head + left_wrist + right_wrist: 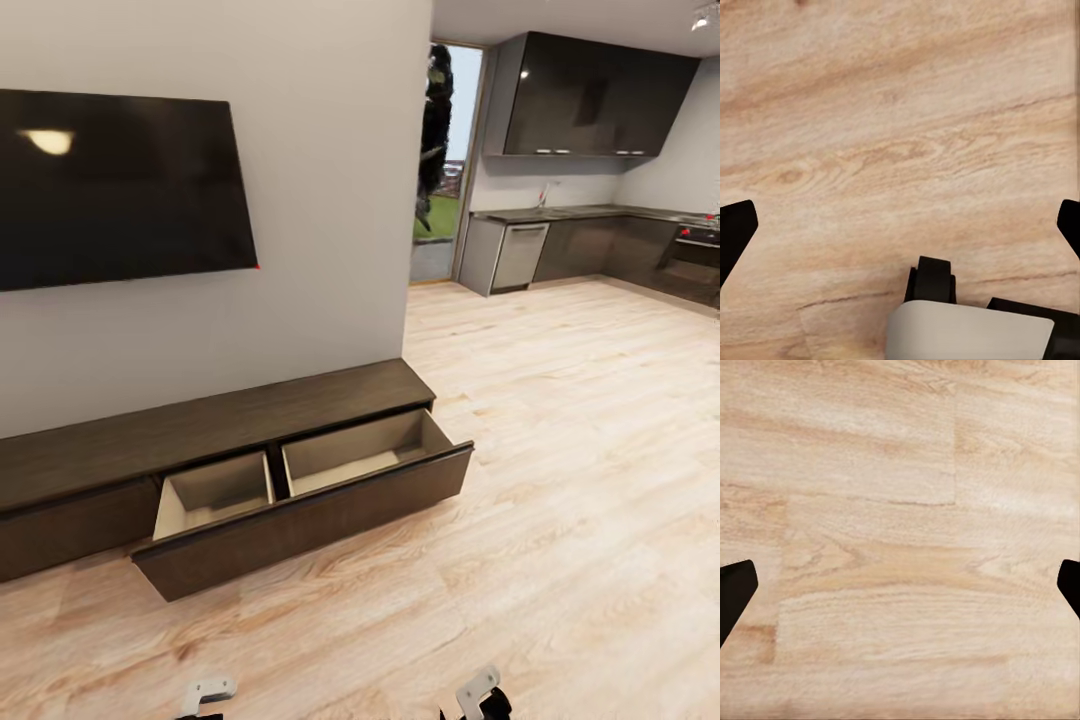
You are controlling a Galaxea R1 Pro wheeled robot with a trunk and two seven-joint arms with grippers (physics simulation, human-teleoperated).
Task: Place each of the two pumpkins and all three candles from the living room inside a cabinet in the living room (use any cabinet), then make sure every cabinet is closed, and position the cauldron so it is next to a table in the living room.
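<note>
While both end effectors, left (900,225) and right (900,585), are hanging spread wide over the floor (560,480), one cabinet (200,440) is showing one drawer (310,500) pulled out, two compartments bare.

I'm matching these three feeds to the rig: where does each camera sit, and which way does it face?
Head: on the robot's head, facing forward and down at the cabinet with its open drawer; arm parts at the bottom edge.
Left wrist: near the left gripper, facing down at the wood floor; dark fingertips spread.
Right wrist: near the right gripper, likewise.
Both wrist views share the floor.
</note>
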